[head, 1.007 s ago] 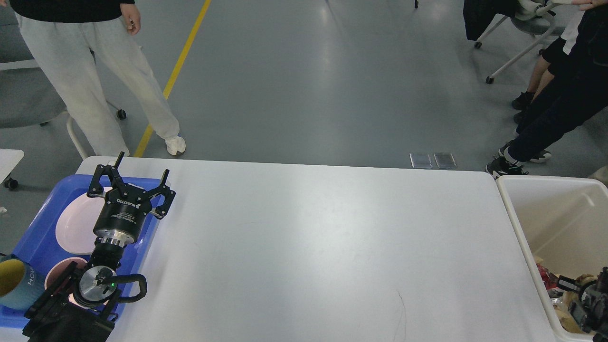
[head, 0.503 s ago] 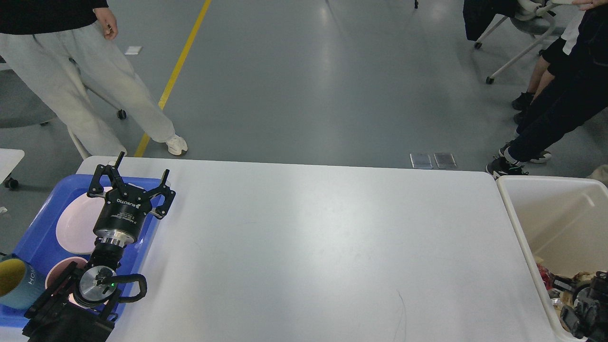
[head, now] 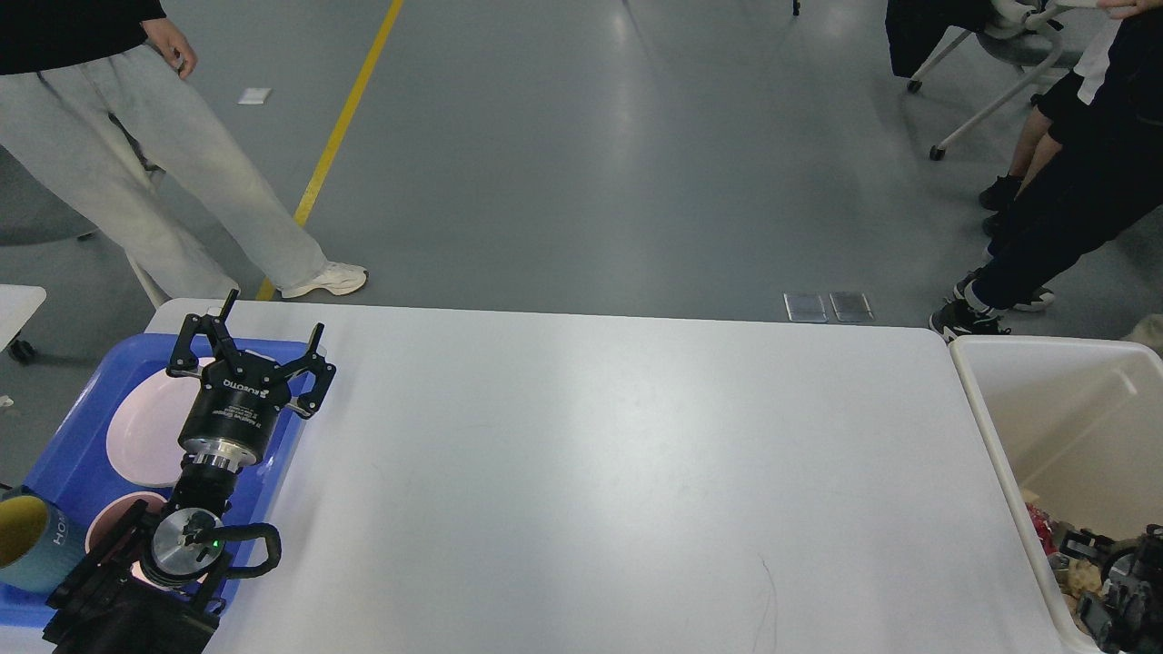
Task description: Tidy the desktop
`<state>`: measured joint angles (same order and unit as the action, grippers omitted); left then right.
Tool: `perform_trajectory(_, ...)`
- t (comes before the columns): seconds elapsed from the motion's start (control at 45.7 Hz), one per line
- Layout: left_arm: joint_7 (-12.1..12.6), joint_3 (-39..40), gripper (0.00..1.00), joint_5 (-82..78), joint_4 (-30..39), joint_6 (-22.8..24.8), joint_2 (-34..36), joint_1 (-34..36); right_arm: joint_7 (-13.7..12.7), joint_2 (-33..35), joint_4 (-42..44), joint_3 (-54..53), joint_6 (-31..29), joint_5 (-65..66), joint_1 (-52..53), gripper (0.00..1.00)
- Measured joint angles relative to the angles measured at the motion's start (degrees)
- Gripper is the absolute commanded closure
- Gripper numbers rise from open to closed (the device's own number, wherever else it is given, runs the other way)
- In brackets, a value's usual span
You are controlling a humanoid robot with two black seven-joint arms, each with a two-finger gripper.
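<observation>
In the head view, the desktop (head: 600, 472) filled the centre. At nine o'clock the left gripper (head: 270, 331), fingers apart and empty, hung over the blue tray (head: 64, 445). At four o'clock the right gripper (head: 1122, 599) sat inside the bin (head: 999, 463), its finger state impossible to tell.

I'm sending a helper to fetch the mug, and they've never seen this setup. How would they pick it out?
Start at the white desktop and go to the blue tray at its left end. The mug stands in the tray's near left corner, partly cut off by the picture's edge. Unlike the pink plate and pink bowl beside it, it is grey-blue outside and yellow inside.
</observation>
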<state>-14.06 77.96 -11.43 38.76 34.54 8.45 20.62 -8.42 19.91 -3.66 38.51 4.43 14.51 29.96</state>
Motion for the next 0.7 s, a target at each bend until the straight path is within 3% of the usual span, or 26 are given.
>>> perform_trajectory(0.219, 0.0, 0.0, 0.03, 0.0, 0.0, 0.0, 0.0, 0.0, 0.2, 3.5, -2.9, -27.7, -0.4, -1.5, 5.6, 0.0)
perform_trajectory(0.416, 0.0, 0.0, 0.03, 0.0, 0.0, 0.0, 0.0, -0.1, 3.3, 12.0, -16.5, -62.0, -1.0, -1.4, 7.4, 0.0)
perform_trajectory(0.591, -0.1, 0.0, 0.03, 0.0, 0.0, 0.0, 0.0, -0.1, 7.0, 13.0, -30.4, -96.9, -1.8, -1.2, -2.4, 0.0)
perform_trajectory(0.7, -0.1, 0.0, 0.03, 0.0, 0.0, 0.0, 0.0, -0.1, 8.3, 9.7, -40.7, -109.7, -5.6, 0.3, -10.2, 0.0)
